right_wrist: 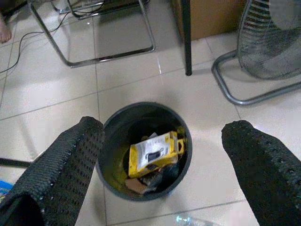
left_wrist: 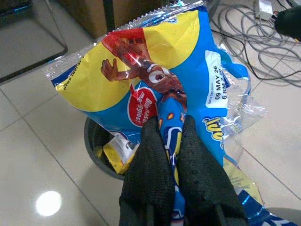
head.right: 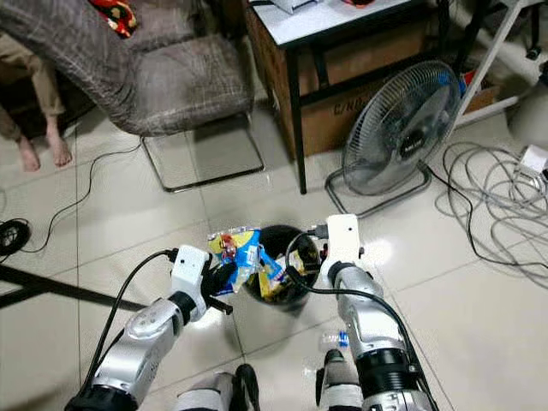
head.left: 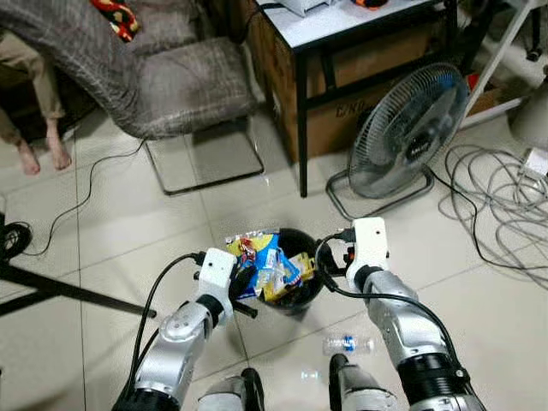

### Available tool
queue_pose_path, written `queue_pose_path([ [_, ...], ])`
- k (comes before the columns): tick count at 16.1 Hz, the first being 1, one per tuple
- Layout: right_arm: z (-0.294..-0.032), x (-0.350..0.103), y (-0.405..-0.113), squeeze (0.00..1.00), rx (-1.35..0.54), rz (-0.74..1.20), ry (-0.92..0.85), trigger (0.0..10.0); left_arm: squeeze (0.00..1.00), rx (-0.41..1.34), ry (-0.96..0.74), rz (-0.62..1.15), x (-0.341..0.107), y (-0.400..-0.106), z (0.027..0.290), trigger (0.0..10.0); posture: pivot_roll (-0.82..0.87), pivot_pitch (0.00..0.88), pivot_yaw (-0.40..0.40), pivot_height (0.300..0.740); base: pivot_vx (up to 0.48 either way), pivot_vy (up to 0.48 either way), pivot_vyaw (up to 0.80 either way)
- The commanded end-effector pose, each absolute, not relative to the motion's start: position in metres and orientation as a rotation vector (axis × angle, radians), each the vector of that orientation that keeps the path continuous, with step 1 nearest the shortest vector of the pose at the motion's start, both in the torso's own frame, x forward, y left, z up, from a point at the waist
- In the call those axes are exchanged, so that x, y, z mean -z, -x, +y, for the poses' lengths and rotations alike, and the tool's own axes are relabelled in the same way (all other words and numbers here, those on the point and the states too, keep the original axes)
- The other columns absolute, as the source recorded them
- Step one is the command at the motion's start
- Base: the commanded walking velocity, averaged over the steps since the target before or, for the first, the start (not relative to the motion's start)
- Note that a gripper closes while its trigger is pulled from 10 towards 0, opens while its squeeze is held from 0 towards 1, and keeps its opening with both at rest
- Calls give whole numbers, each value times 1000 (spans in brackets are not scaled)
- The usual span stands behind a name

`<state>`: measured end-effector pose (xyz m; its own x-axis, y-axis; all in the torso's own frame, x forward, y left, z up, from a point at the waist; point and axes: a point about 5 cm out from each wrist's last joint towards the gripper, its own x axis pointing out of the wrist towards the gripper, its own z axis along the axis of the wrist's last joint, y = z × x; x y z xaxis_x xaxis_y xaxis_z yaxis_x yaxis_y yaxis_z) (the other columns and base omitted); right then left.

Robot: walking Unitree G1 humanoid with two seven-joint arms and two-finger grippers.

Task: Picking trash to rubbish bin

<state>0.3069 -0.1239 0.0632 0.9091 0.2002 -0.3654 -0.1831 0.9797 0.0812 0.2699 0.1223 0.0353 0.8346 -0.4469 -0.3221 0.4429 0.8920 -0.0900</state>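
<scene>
Pale glossy floor tiles [head.left: 103, 248] run under everything, with a black rubbish bin [head.left: 301, 291] standing at the centre of the head view, between the two arms. At 12 o'clock from the bin a counter [head.left: 342, 26] with black legs carries a few items; a floor fan [head.left: 409, 130] stands at 1 o'clock, loose white cables [head.left: 497, 205] lie at 2 o'clock, and a grey checked chair [head.left: 180, 86] sits at 11 o'clock. A person's bare feet [head.left: 43, 157] rest on the tiles at 10 o'clock.

The left hand [left_wrist: 170, 141] is pinched tight on a blue and yellow snack wrapper [left_wrist: 155, 80], holding it over the bin's rim at the 9 o'clock side. The right hand [right_wrist: 162, 141] hangs spread wide above the bin, gripping nothing; inside the bin lies a yellow packet [right_wrist: 153, 153] among other scraps. A clear plastic bottle [head.left: 349, 344] with a blue label lies on the floor at 5 o'clock from the bin, just beside the right forearm.
</scene>
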Motion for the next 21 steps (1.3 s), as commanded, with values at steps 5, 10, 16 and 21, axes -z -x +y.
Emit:
queue_pose_path([
  [5,-120,-61,-304,0,-205,403,-54,10000,0,472,-1,391,-25,-261,127,10000,-150,273,135,740,440,0,0],
  [10,-120,-60,-304,0,-204,408,-51,10000,0,472,11,388,-24,-259,128,10000,-150,274,133,740,125,0,0],
  [16,-121,-59,-304,0,-204,415,-46,10000,0,479,20,390,-23,-258,127,10000,-148,275,130,740,0,0,0],
  [21,-121,-58,-303,0,-202,417,-45,10000,0,507,20,405,-21,-257,122,10000,-148,275,130,740,0,0,0],
])
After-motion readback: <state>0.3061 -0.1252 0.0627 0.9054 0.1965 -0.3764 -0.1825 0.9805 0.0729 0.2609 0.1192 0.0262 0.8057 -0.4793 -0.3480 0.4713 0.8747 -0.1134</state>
